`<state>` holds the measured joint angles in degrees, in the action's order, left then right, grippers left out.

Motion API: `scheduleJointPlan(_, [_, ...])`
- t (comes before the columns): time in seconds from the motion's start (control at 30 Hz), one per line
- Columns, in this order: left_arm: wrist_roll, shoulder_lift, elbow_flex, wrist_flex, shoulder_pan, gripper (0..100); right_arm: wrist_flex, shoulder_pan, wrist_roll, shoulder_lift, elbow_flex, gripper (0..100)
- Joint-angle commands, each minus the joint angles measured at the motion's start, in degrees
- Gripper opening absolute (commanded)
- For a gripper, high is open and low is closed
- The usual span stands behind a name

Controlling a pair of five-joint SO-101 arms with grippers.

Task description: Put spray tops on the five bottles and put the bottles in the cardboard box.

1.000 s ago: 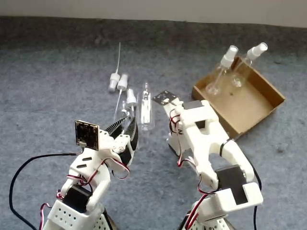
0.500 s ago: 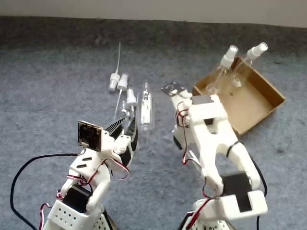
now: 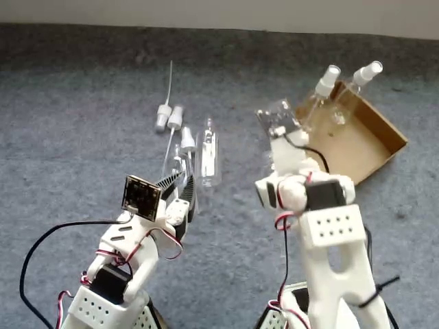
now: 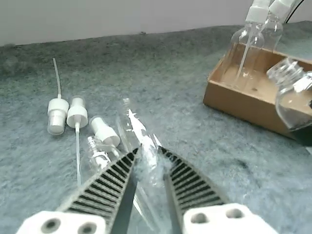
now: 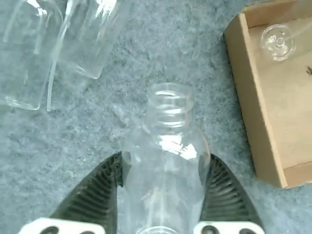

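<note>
The right end effector (image 5: 165,163) is closed on the body of an uncapped bottle (image 5: 168,117) and holds it just beside the cardboard box (image 5: 253,97). The open neck points away from the jaws, which I judge keeps it free to receive a top. The left end effector (image 4: 148,155) has its jaws a little apart over a bare bottle (image 4: 139,131) lying on the worktop (image 4: 204,141) near the loose spray tops (image 4: 57,113), probably ready to pick there. Two finished bottles (image 3: 312,110) lean inside the box.
</note>
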<state>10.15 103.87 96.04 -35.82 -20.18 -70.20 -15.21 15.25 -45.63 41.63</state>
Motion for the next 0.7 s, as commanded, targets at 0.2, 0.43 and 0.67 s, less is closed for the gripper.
scheduleJointPlan(0.2, [-6.9,0.5,-14.5,-20.3,0.6,1,18.0,0.7,-0.7,-22.1,25.0,8.4])
scheduleJointPlan(0.43, [-11.9,0.4,-24.2,-28.8,2.9,0,22.4,0.7,-6.7,-24.9,33.5,8.4])
scheduleJointPlan(0.67, [-12.5,0.3,-28.9,-30.2,9.2,0,28.4,0.9,-8.4,-25.2,34.9,8.4])
